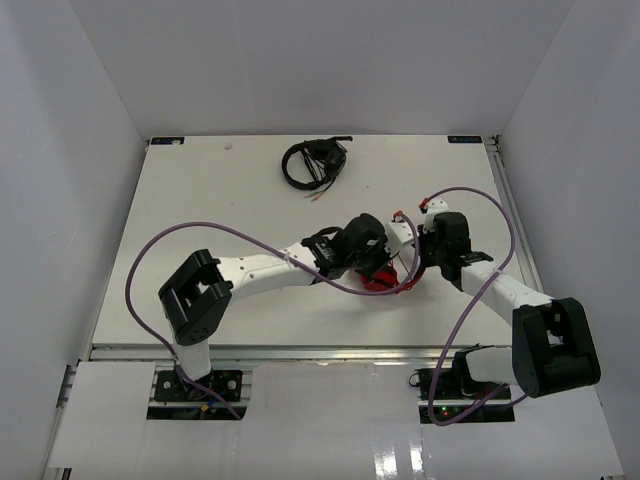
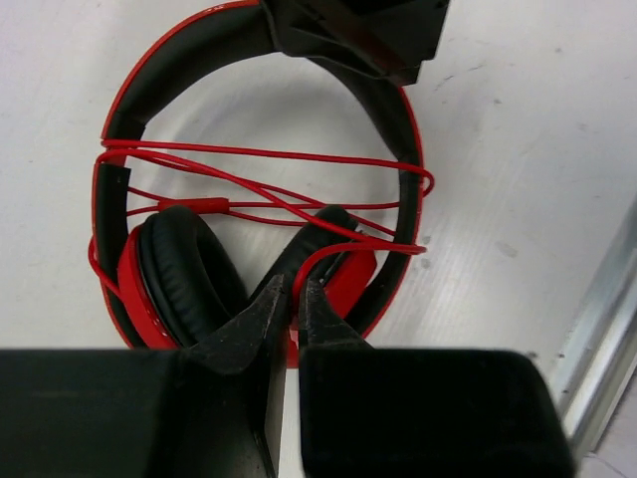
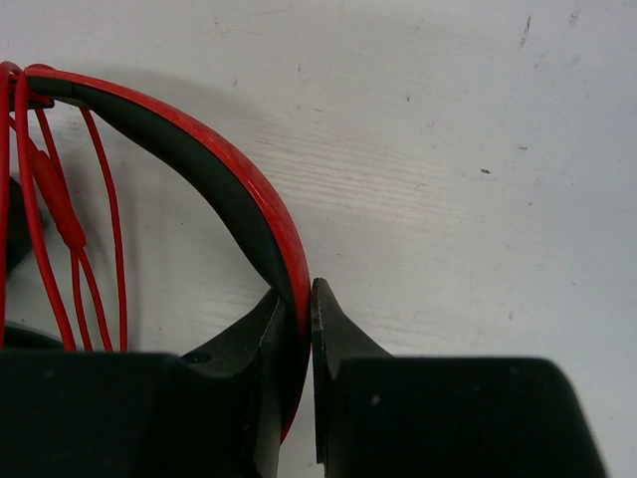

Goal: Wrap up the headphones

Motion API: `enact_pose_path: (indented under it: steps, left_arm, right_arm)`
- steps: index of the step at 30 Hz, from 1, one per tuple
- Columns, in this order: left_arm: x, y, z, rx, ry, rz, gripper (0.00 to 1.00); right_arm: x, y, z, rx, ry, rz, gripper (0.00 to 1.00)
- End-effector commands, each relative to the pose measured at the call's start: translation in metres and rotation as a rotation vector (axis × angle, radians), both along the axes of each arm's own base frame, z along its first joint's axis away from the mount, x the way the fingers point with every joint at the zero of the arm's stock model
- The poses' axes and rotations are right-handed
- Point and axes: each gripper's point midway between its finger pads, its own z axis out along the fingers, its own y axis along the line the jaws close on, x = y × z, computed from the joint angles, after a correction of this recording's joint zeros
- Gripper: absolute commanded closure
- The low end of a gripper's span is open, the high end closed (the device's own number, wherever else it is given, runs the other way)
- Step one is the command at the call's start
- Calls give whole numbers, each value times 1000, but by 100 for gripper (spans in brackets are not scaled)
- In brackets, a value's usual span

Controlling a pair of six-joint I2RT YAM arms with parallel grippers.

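Observation:
The red headphones point(image 1: 383, 280) lie on the table between my two grippers. In the left wrist view their black-lined headband point(image 2: 149, 85) arches over the ear pads point(image 2: 184, 274), and the thin red cable point(image 2: 259, 154) crosses the band in several strands. My left gripper point(image 2: 296, 291) is shut on a loop of the cable just in front of the ear cups. My right gripper point(image 3: 299, 299) is shut on the headband point(image 3: 199, 149), red edge between the jaws; it shows at the top of the left wrist view point(image 2: 358, 35). The cable's plug is not visible.
Black headphones with a bundled cable point(image 1: 314, 162) lie at the back of the table. A metal rail point(image 2: 607, 319) marks the table's edge close in front of the red headphones. Purple arm cables point(image 1: 480, 200) loop over the table.

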Motion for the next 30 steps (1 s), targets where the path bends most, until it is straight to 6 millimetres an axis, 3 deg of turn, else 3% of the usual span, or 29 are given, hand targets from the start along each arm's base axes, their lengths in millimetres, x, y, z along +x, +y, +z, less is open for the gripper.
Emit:
enact_pose_path:
  steps: [1, 5, 14, 20, 27, 30]
  left_arm:
    - [18, -7, 8, 44, -109, -53, 82]
    - [34, -14, 4, 84, -172, -55, 80]
    - [36, -17, -3, 88, -207, -86, 74]
    - [30, -5, -15, 90, -148, -30, 44]
    - [21, 1, 31, -24, -132, 18, 31]
    - [16, 11, 61, -82, -149, 44, 23]
  right_arm:
    - [21, 19, 28, 68, -83, 42, 92]
    - [18, 24, 27, 72, -74, 62, 92]
    - [14, 29, 25, 77, -66, 89, 92]
    - [11, 34, 25, 93, -61, 120, 88]
    - [11, 37, 22, 99, -45, 135, 66]
    - [13, 36, 24, 107, -42, 130, 53]
